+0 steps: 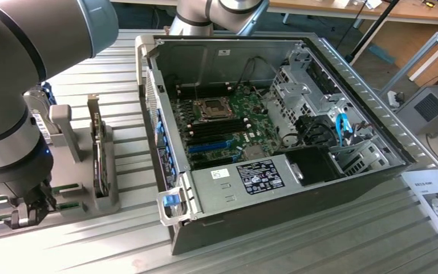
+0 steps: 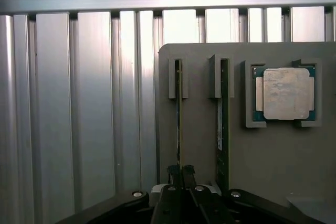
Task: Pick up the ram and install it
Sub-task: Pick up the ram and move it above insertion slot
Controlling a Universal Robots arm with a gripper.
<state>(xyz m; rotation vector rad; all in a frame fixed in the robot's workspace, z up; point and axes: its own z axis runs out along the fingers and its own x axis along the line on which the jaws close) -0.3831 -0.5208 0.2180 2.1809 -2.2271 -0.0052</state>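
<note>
The ram (image 2: 179,124), a long thin green circuit-board stick, is seated on edge in the flat grey plastic holder (image 2: 199,145), in the slot nearest the holder's edge. The black-fingered gripper (image 2: 180,171) is clamped across the board. The stick is judged light, stiff and fragile, best taken by its flat sides.

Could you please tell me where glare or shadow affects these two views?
Wrist view: strong glare on the ribbed metal table; the gripper, shut on the ram, looks dark. Exterior view: the computer case is evenly lit, without harsh glare.
</note>
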